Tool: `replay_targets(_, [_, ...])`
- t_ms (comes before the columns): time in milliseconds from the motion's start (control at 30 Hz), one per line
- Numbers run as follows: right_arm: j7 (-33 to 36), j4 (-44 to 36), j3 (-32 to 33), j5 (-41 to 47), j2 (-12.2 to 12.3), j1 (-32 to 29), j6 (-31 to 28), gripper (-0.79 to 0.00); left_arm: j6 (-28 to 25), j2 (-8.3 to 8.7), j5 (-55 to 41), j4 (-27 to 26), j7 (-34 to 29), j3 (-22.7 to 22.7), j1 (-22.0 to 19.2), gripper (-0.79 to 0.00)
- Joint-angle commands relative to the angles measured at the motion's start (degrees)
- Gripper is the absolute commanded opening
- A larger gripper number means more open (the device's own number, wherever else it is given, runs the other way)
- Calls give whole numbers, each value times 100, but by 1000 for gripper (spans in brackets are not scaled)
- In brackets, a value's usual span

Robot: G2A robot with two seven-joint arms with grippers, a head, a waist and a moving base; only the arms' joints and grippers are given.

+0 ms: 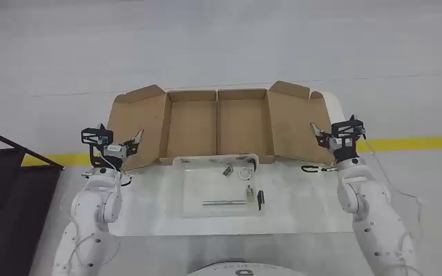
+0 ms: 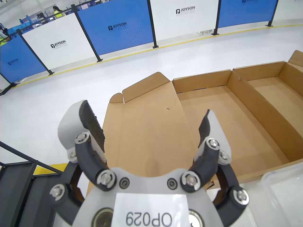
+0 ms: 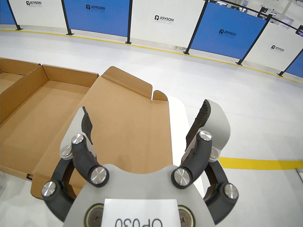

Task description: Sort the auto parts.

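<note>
Two arms: left gripper (image 2: pixel 145 109) and right gripper (image 3: pixel 144 105) gape over cardboard box (image 1: pixel 193 131) flaps.

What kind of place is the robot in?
Most likely a factory hall: blue and white fence panels stand around a wide pale floor with a yellow line, and a clear tray holds small parts.

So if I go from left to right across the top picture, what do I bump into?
left gripper → left box compartment → right box compartment → right gripper
</note>
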Motion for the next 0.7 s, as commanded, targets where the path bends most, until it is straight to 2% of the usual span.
replay_targets(0, [0,0,0,0,0,0,0,0,0,0,0,0,0,0,0,0])
replay_targets(500, [-3,-17,-3,4,-1,8,-11,0,0,0,0,0,0,0,0,0])
replay_targets(667, [-100,-542,-327,-459,7,117,-546,0,0,0,0,0,0,0,0,0])
